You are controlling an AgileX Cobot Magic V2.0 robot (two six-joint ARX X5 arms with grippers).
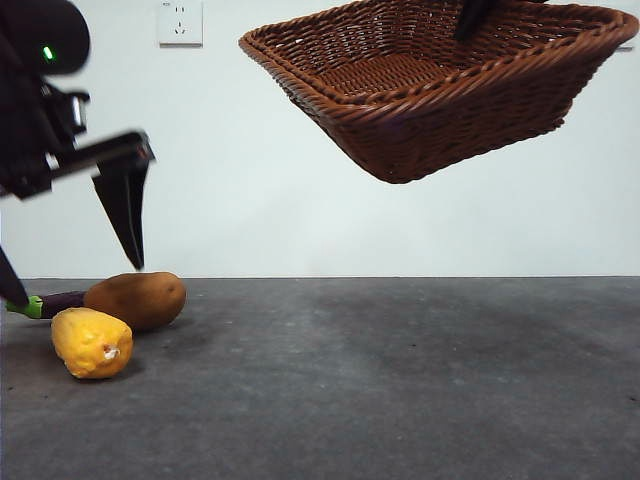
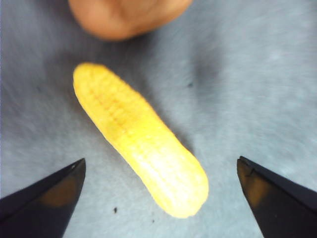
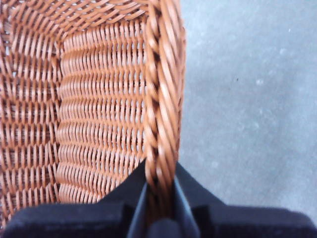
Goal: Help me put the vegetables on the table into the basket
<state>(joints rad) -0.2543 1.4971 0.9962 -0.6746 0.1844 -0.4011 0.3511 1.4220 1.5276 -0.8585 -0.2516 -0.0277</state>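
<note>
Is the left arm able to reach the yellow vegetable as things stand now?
Probably yes. The left pincer is open above the yellow vegetable, nothing lies between them, and the potato sits off to one side.

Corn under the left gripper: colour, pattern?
Corn: bright yellow, ribbed with kernel rows; clearest in the left wrist view.

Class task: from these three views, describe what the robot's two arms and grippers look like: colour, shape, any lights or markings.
The left gripper is matte black, with two flat jaws tapering to wedge points; its arm is a bulky black body carrying a small green light and a silvery metal part. In its own wrist view the jaw faces show a brownish sheen. The right gripper is also black and angular, on a broad black base.
</note>
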